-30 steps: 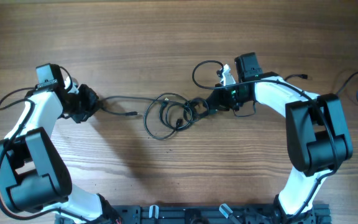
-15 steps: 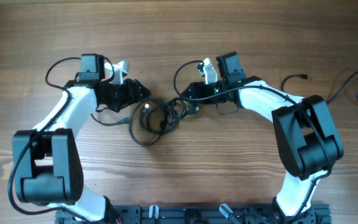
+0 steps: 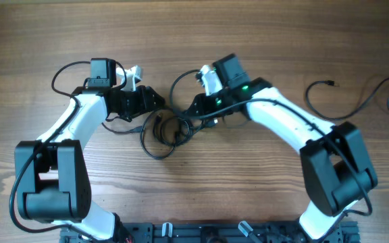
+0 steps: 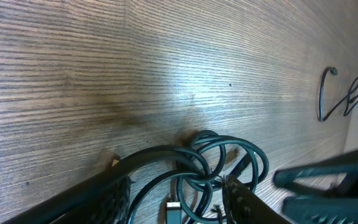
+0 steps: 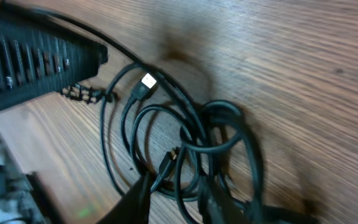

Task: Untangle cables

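A: Item one, nearest the base: cables (image 3: 162,133), a knotted coil just at 8 o'clock of the worktop (image 3: 248,40) centre. Risk?
B: The loops interlock, so opposed pulls likely cinch the knot.
A: Item two: left pincer (image 3: 155,102), at the coil's 11 o'clock, released, jaws straddling strands.
B: Closing there may catch several strands together.
A: Item three: right pincer (image 3: 193,108), at 1 o'clock, narrowed around a strand. Clenched or not, cannot tell.
B: A half-grip could slip. Farthest: stray cord (image 3: 329,83), 3 o'clock, well apart.
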